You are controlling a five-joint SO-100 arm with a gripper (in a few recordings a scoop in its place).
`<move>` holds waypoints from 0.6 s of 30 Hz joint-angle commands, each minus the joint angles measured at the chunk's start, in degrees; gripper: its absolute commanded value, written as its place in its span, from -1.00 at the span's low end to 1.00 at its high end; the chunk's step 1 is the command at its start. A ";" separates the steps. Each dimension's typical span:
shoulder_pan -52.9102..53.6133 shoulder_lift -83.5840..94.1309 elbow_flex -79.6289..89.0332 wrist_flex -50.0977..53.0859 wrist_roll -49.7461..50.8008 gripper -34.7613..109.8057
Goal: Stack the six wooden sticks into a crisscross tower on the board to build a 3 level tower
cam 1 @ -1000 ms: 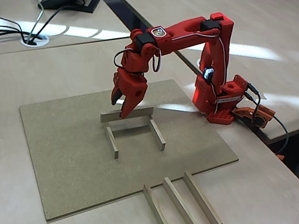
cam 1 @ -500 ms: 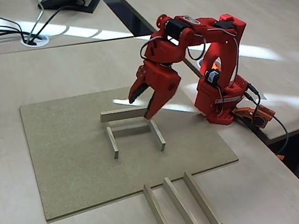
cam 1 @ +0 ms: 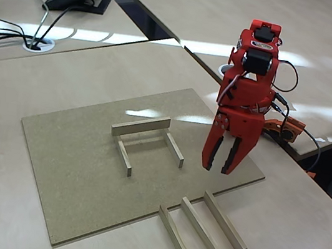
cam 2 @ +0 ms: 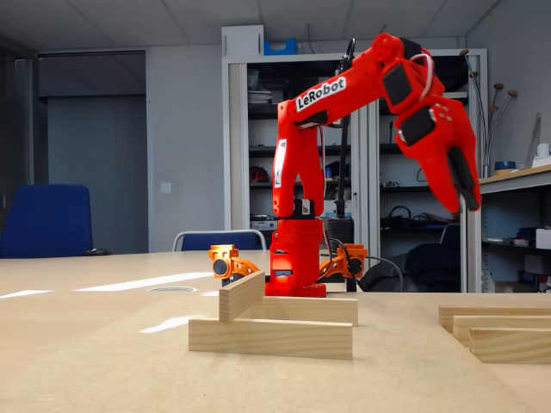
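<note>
Three sticks [cam 1: 144, 140] form the started tower on the board [cam 1: 70, 172], well to the left of the pincer [cam 1: 221, 167], which hangs parted and empty. Below it, three spare sticks [cam 1: 203, 230] lie off-board; fetching one seems next.

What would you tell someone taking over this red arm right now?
Red two-finger gripper: open, empty, hanging above the dull brown fibreboard board's right edge.
Done: two pale wooden sticks lie parallel on the board, with a third stick laid across their far ends.
Left: three spare sticks wait side by side on the beige tabletop. One completes level two, two make level three.
</note>
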 commanded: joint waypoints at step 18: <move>-7.47 -16.52 -4.75 -1.23 -27.86 -0.31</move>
